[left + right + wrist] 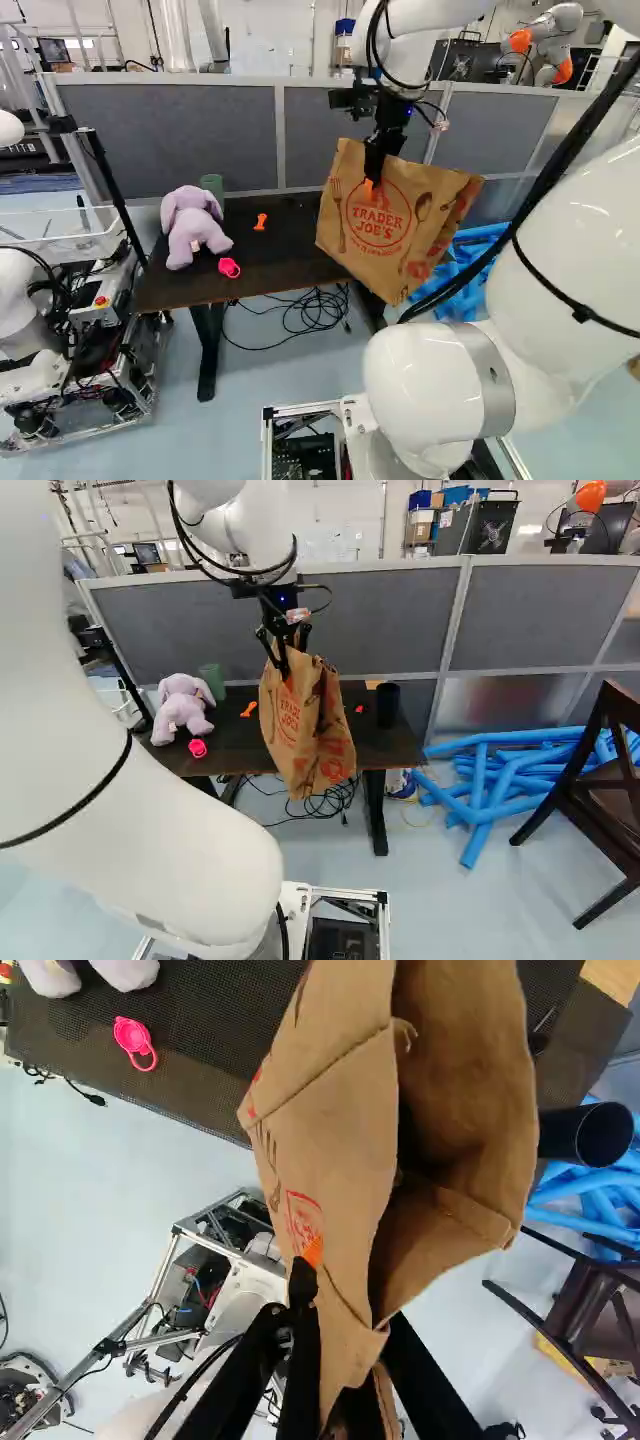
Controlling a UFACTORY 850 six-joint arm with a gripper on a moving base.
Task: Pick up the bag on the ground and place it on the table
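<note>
Table | plush | green cup, seemingly | black cup | pink piece | orange piece

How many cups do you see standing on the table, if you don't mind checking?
2: a green cup behind the lavender plush toy, and a black cup near the opposite end of the table. Another might be hidden behind the paper bag.

The creased brown paper bag bore a red circular print between a dark fork and spoon. The black two-fingered tool showed orange at its pads. On the dark brown, finely dotted flat worktop, the floppy plush toy was lilac, the small ring-handled plastic piece hot pink, and the right-hand cylindrical cup black.
</note>
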